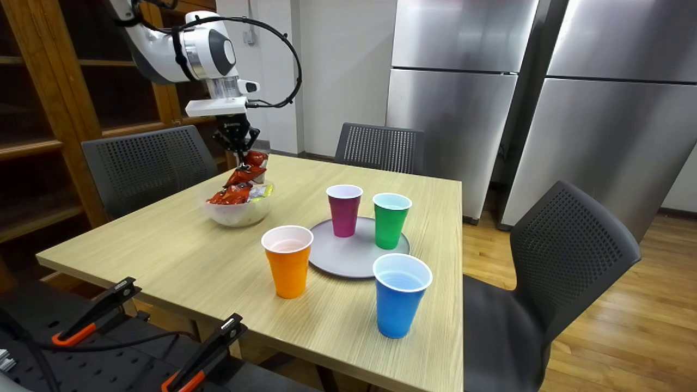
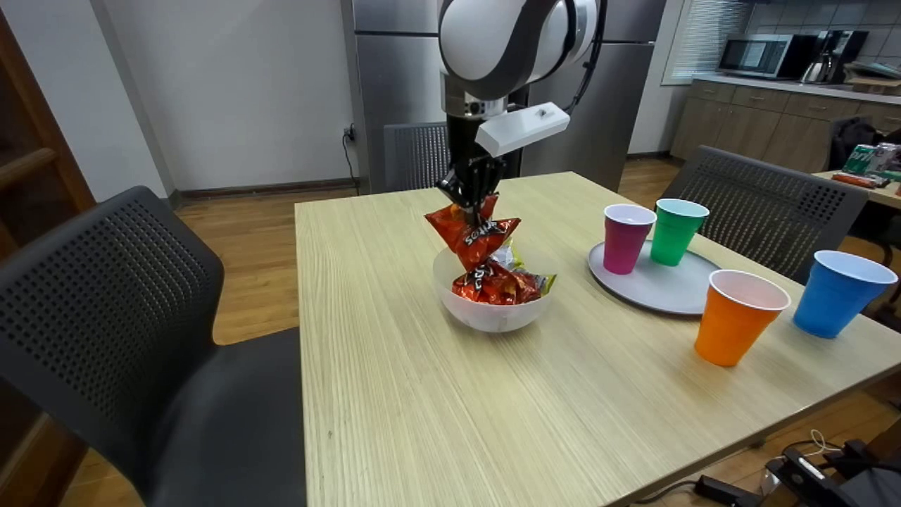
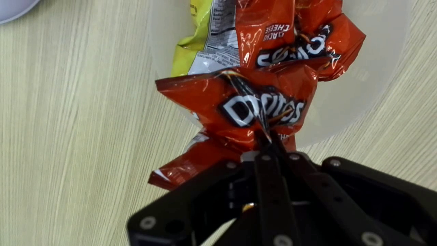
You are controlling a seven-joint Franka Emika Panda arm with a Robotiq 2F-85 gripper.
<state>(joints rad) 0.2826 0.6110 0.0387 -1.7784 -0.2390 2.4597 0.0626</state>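
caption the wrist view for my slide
The gripper pinches a red Doritos bag over a translucent bowl that holds another Doritos bag and a yellow packet.

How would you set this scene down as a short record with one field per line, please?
End effector: closed
Held: red chip bag, higher than the bowl, overlapping its rim in the wrist view
Bowl contents: second red bag, yellow bag
Unclear: whether the red chip bag touches the second red bag
Plate: gray, round, bearing a purple cup and green cup
Off the plate: orange cup and blue cup, upright on the table
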